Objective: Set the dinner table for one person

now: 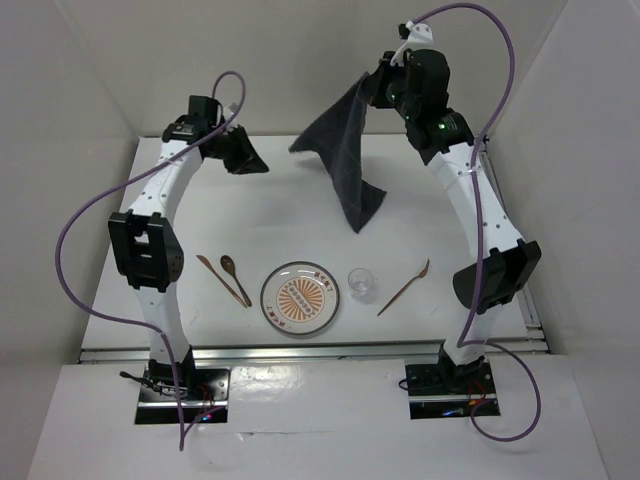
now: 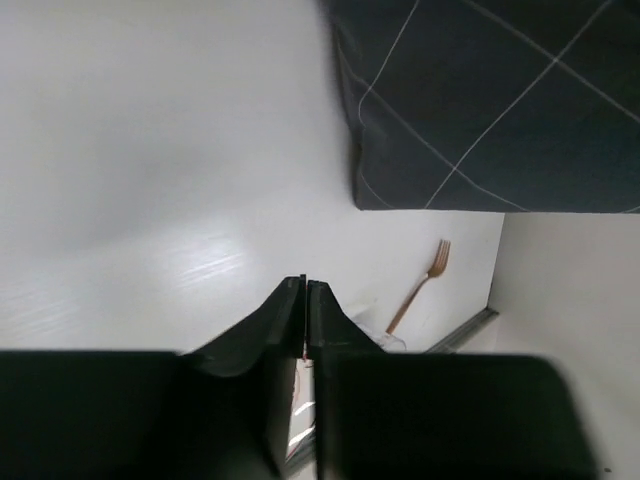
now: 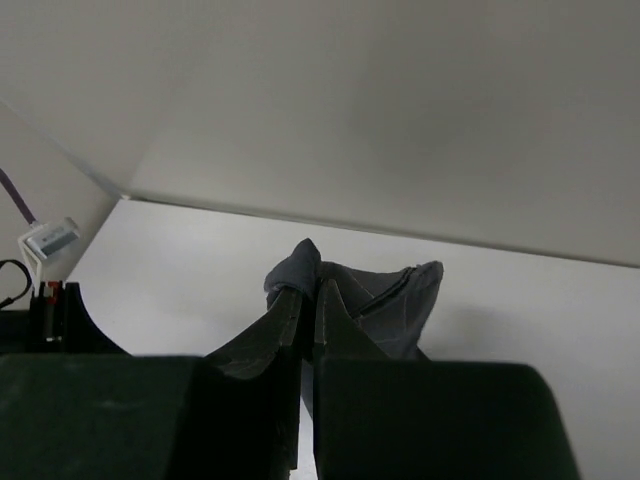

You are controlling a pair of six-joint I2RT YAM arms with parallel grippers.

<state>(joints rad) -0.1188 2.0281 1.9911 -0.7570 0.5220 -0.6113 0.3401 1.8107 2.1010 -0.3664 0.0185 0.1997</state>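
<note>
My right gripper (image 1: 372,88) is raised high at the back and shut on a corner of the dark navy grid-lined cloth (image 1: 345,160), which hangs down with its lower end on the white dinner table (image 1: 270,215). In the right wrist view the cloth (image 3: 385,295) bunches around my shut gripper (image 3: 310,290). My left gripper (image 1: 250,160) is shut and empty, left of the cloth and apart from it. In the left wrist view the gripper (image 2: 305,285) is shut with the cloth (image 2: 480,100) at the upper right.
Along the near side lie a knife (image 1: 222,279) and spoon (image 1: 229,267), a patterned plate (image 1: 300,298), a clear glass (image 1: 362,283) and a fork (image 1: 404,287). The fork (image 2: 425,285) also shows in the left wrist view. White walls enclose the table; a metal rail (image 1: 300,350) runs along its front.
</note>
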